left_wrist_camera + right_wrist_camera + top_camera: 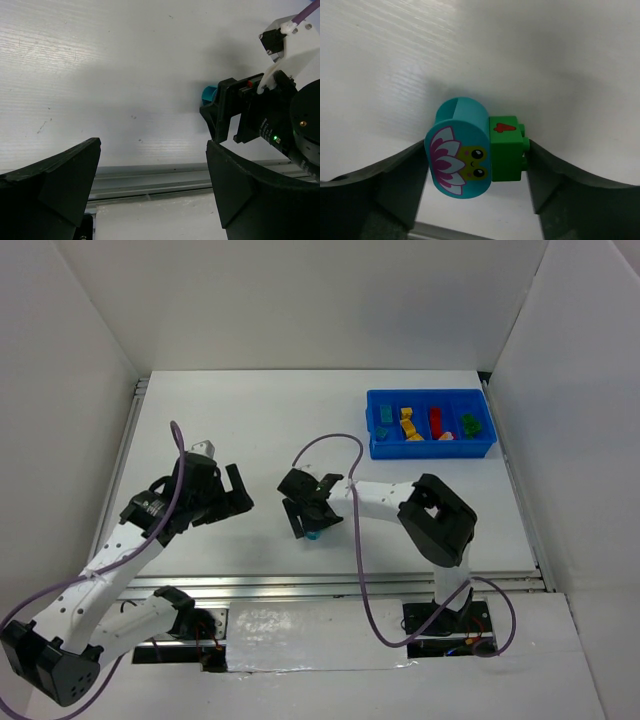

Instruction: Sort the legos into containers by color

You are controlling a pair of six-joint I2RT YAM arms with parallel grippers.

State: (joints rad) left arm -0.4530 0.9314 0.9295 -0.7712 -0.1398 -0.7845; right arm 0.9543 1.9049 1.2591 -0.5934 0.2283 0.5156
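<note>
Cyan-and-green brick (462, 150) lies on the white bench (250, 420), near the middle. In the right wrist view its long axis runs 9-to-3 and its flower-frog face points at the camera. The right fingers (395, 190) hug both ends; can't tell if it's pinched. The left fingers (50, 185) are spread wide and empty, around 10 o'clock. The tray (430, 448) is well off toward 1–2 o'clock. White walls (300, 300) all round.

We count 2 arms, left arm (108, 565) and right arm (382, 502), built of white shells and black joint housings. A purple cable (357, 575) trails along each. Our left gripper (152, 172) has broad matte-black fingers (55, 185); a green LED (274, 138) dots the right wrist.
</note>
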